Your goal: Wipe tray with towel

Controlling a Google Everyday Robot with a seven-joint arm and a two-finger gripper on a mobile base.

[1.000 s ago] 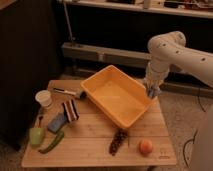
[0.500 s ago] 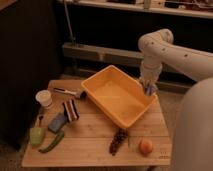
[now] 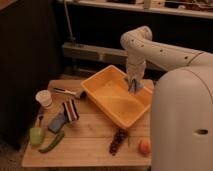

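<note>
Now the gripper (image 3: 134,80) has edged left over the tray's (image 3: 112,100) right wall, the towel (image 3: 135,87) at its tip and its hold unclear, so the towel can drop into the tray.

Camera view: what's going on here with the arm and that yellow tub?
The robot's single arm reaches down over the wooden table, with its tool at the far right side of the yellow tray. The blue-grey towel sits right at the tool, against the tray's inner wall near the rim. Whether the tool is gripping it cannot be told. The other items on the table lie untouched to the left and front.
</note>
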